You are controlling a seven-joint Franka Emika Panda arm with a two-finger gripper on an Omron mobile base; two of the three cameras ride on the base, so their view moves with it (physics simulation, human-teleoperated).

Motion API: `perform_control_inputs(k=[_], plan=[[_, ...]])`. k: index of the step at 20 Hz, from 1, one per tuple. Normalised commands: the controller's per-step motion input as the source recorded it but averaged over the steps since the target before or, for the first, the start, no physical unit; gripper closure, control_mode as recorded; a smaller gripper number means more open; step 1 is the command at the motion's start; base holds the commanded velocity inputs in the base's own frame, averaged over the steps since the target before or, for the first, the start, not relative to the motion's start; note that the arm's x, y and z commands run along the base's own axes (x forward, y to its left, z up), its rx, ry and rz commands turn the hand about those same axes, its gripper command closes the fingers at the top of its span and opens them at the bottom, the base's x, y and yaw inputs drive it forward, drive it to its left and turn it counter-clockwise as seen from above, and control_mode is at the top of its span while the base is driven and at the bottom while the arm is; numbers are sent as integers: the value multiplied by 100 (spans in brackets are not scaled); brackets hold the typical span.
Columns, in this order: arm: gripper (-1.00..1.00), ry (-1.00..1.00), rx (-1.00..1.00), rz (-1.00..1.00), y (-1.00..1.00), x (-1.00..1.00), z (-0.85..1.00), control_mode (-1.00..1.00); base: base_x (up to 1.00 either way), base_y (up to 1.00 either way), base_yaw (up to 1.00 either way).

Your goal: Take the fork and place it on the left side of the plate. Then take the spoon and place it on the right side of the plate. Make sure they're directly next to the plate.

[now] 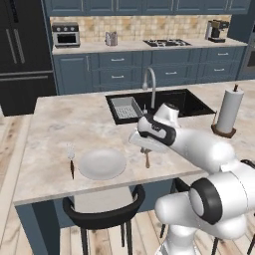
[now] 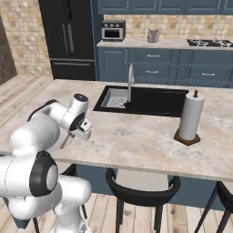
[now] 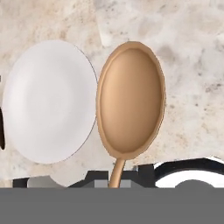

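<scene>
Pale marble with beige veins covered the surface (image 1: 64, 129), and on it lay the plate (image 1: 101, 164), white and round, near the front edge. The fork (image 1: 71, 161) lay just beside the plate on its left side, the tines pointing away from the robot and the dark handle towards the front edge. To the right of the plate the claw (image 1: 146, 151) was clenched on the spoon (image 1: 147, 159), which it held near the bowl with the end of the wooden handle pointing down towards the front edge. In the hand view the bowl of the spoon (image 3: 130, 98) appeared large and orange-brown, beside the plate (image 3: 48, 100), and its thin handle ran down towards the fingers. Whether the spoon touched the surface, the pictures could not tell. In the right base view the claw (image 2: 74, 134) was seen from the other side, with the spoon (image 2: 66, 141) slanting down under it.

Behind the plate there was a dark sink (image 1: 187, 102) with a curved faucet (image 1: 150, 82) and a grey rack (image 1: 126, 108) inside. A roll of paper towel (image 1: 228, 110) stood upright on its brown base at the right end of the surface. A black chair (image 1: 102, 214) stood in front of the surface.
</scene>
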Motion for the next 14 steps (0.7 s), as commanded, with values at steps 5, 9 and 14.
perform_control_inputs(k=[5, 9, 14], plan=[[100, -4, 0, 0, 27, 40, -21, -100, 0, 0, 0], [100, 0, 0, 1, 15, 32, -28, -100, 0, 0, 0], [100, 0, -1, 5, 2, 30, -30, -100, 0, 0, 0]])
